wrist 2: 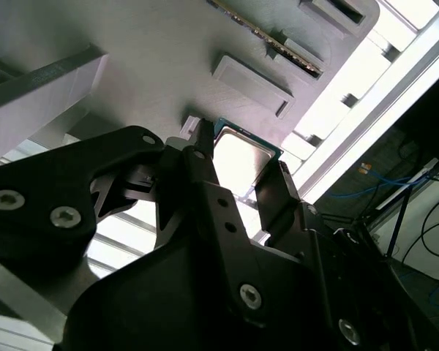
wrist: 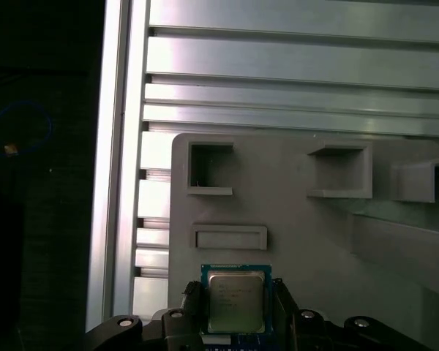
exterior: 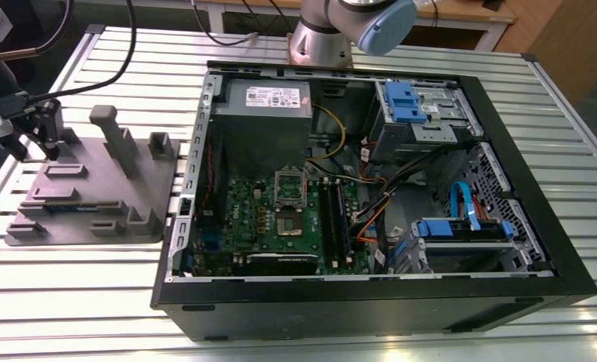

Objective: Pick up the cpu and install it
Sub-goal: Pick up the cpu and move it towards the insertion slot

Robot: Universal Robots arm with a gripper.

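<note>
Two jaws apparently clamped on cpu (wrist: pixel 235 298) edges, near edge of grey plate (wrist: pixel 307 241)

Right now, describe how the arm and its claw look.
The arm is a silver-grey metal tube with a pale blue joint cap. The claw is matt black, built of angular plates fastened with silver screws, ending in two narrow fingers.

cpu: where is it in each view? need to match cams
Exterior view: too small to make out; the hand is at a corner of the grey holder plate, at the exterior view's left.
First wrist view: the cpu is right at the hand, metal top showing.
Second wrist view: the cpu shows just past the hand, glaring.
Shared landmark: the grey holder plate.
</note>
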